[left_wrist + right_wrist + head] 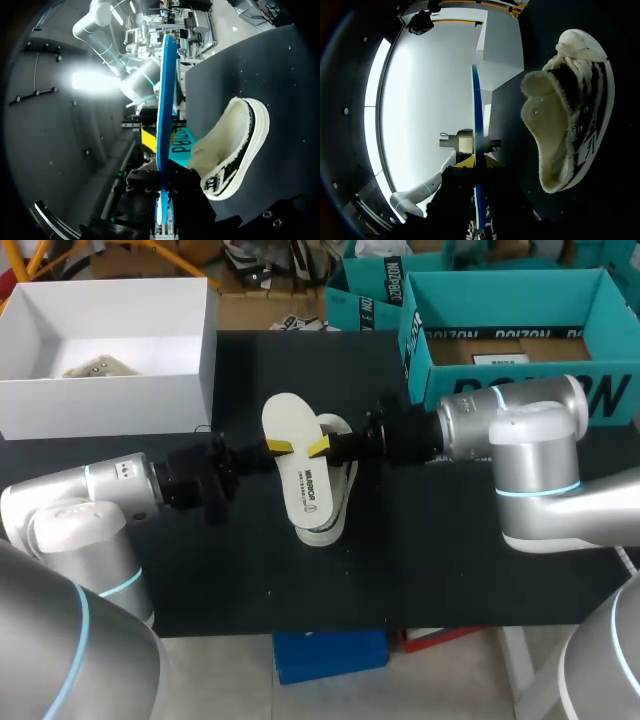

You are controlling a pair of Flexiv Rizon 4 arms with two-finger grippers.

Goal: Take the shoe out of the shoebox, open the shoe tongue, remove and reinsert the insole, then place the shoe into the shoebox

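A cream insole (300,475) with a blue underside hangs flat above the table, held from both sides. My left gripper (278,447) is shut on its left edge and my right gripper (318,447) on its right edge. The shoe (343,490), cream-lined with a dark patterned side, lies on the black table directly under the insole. In the left wrist view the insole (165,100) runs edge-on between my left gripper (162,200), with the shoe (235,145) beside it. The right wrist view shows the insole (477,125) pinched in my right gripper (479,200), with the shoe (570,100) alongside.
The open white shoebox (100,405) stands at the back left with a beige shoe inside. A teal cardboard box (520,365) stands at the back right, close behind my right arm. The black table (250,580) stretches in front of the shoe.
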